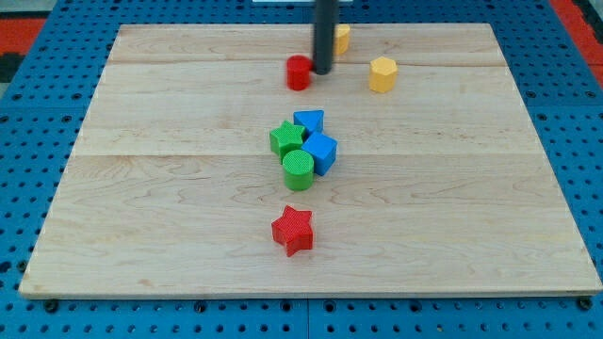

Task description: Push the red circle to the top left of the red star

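Observation:
The red circle (298, 72) stands near the view's top, just left of centre. My tip (321, 71) is right beside it on its right, touching or nearly touching. The red star (293, 231) lies well below, toward the view's bottom centre. The red circle is far above the red star, about straight up from it. The rod comes down from the view's top edge.
A cluster sits between circle and star: green star (286, 138), blue triangle-like block (309, 121), blue cube-like block (321, 152), green circle (298, 170). A yellow hexagon (382, 73) lies at the top right. A yellow block (341, 38) is half hidden behind the rod.

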Available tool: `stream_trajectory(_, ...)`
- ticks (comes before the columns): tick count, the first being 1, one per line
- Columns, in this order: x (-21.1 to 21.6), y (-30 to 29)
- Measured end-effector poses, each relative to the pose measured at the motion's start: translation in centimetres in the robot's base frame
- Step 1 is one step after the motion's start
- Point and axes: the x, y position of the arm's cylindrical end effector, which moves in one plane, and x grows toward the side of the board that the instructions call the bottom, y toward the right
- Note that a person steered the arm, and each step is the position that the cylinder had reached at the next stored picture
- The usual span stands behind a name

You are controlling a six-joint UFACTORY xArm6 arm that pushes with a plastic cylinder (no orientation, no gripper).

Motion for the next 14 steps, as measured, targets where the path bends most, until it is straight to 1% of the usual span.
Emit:
stream_trajectory(1, 1.5, -12.0)
stream_trajectory(2, 2.2, -15.3)
stream_trajectory(3, 1.7, -16.8)
stream_trajectory(4, 7.1, -14.5)
stream_trajectory(5, 9.0, -16.2)
stream_trajectory(6, 9.0, -16.1)
stream_trajectory(7, 12.6, -17.4)
stream_trajectory(8, 9.6, -16.2)
stream_trajectory(9, 11.5, -21.9)
stream_trajectory(10, 18.3, -20.0)
stream_trajectory(11, 23.1, -14.6)
stream_trajectory(12, 24.4, -17.8)
stream_trajectory(13, 28.3, -20.4)
stream_trajectory(14, 29.4, -17.5)
